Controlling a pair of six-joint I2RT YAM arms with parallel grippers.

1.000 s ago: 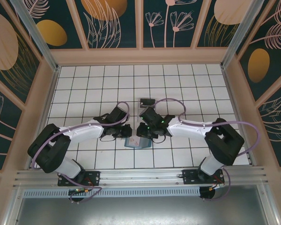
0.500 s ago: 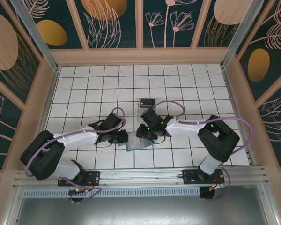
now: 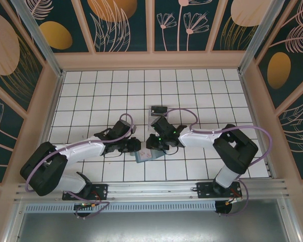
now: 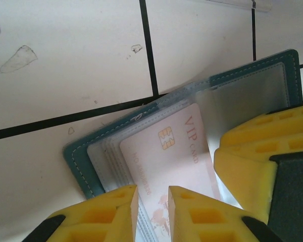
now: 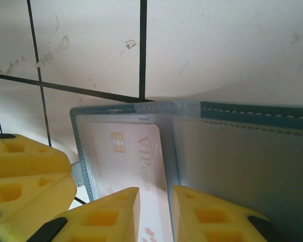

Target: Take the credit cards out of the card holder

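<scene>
The card holder (image 4: 81,166) lies open on the white tiled table (image 3: 101,91), near its front edge and between the two arms (image 3: 145,154). It is teal outside with a paler lining and clear plastic sleeves. A pale pink credit card (image 4: 166,161), marked VIP and bearing a gold chip, sits in the sleeves of one half, most of its face showing (image 5: 126,156).

The left gripper (image 4: 152,201) is right at that half of the holder. Its yellow jaws stand a narrow gap apart, and the card's face shows flat in the gap. Nothing is pinched edge-on between the pads, though I cannot tell whether the tips press on the card or sleeve. From above, this gripper (image 3: 136,146) meets the holder's left edge.

The right gripper (image 5: 155,206) comes in from the other side (image 3: 152,146), its jaws likewise a little apart. The card's long edge and the fold of the sleeves fall in its gap. I cannot tell whether it grips a sleeve or only hovers over it. One of its fingers (image 4: 247,166) lies over the holder's other half, and one of the left gripper's fingers (image 5: 25,171) sits just beside the holder's corner.

Just beyond the right wrist stands a clear plastic tray (image 3: 153,113) with something dark in it, too small to make out.
</scene>
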